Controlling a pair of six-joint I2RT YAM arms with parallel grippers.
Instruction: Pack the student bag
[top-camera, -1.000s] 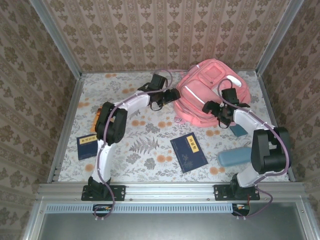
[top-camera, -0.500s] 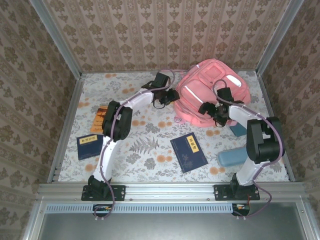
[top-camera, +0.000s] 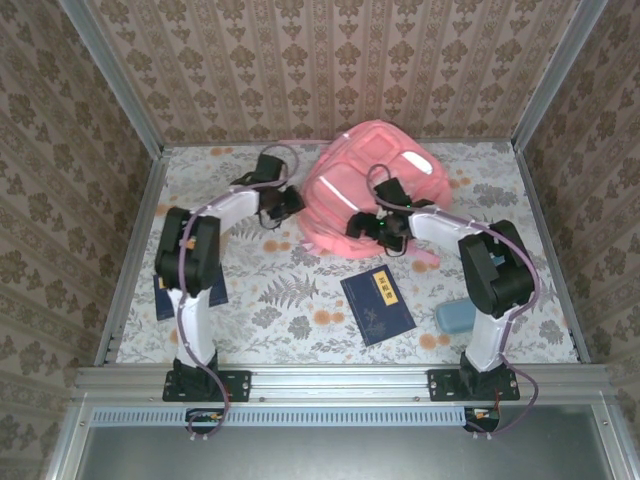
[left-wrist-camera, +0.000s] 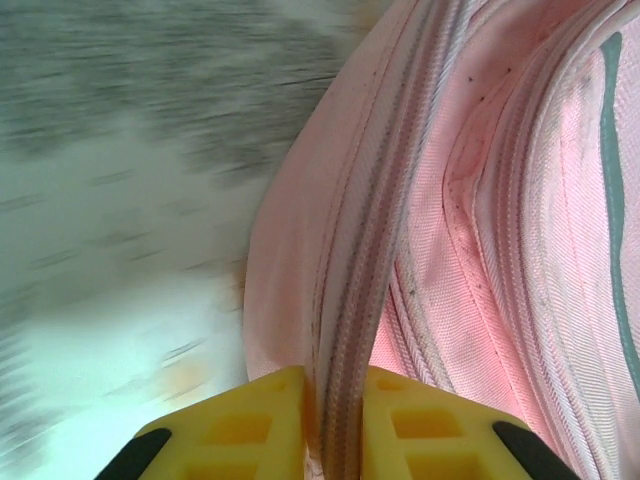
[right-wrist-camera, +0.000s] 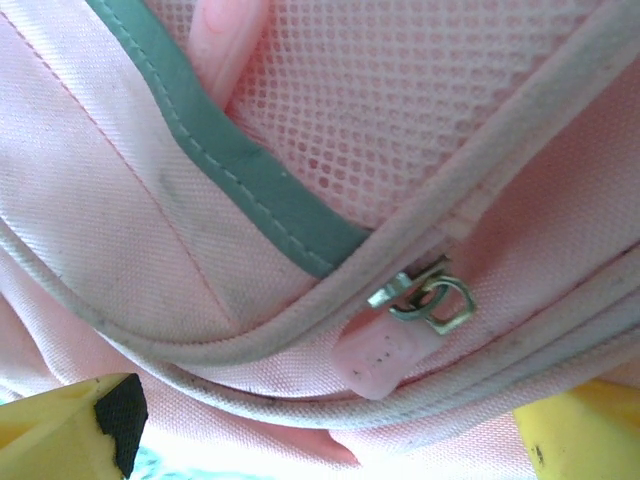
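Backdrop: brown patterned wallpaper is seen on three sides, with a floral-print tabletop (top-camera: 300, 290) below.
Bag location: the student bag (top-camera: 380, 165) is found lying at the far middle of the tabletop, between the two arms.
Left claw: the left claw (top-camera: 287, 202) is set at the bag's left edge. In the left wrist view its yellow fingers (left-wrist-camera: 240, 430) are pressed together on a raised zip seam (left-wrist-camera: 370, 250) of the bag, so it is clamped on the bag.
Right claw: the right claw (top-camera: 366, 228) is placed against the bag's near side. Its fingers (right-wrist-camera: 70, 420) are spread wide apart, with nothing gripped between them.
Zip pull: a metal zip pull (right-wrist-camera: 432, 297) with a pink rubber tab is seen just ahead of the right claw and is not held.
Items outside the bag: a dark blue book (top-camera: 377, 306), a second dark blue book (top-camera: 164, 296) partly under the left arm, and a teal pencil case (top-camera: 452, 318) are all lying on the tabletop.
Progress: nothing is seen packed. The task is judged to be at an early stage, with the bag being dragged to the left across the tabletop.
Left to do: the bag is to be unzipped, and the books and pencil case are to be put inside.
Bag appearance: soft pink woven fabric with piped seams, a mesh pocket (right-wrist-camera: 420, 90) and grey-green trim (right-wrist-camera: 230, 170). Slight soiling is noted along the seams.
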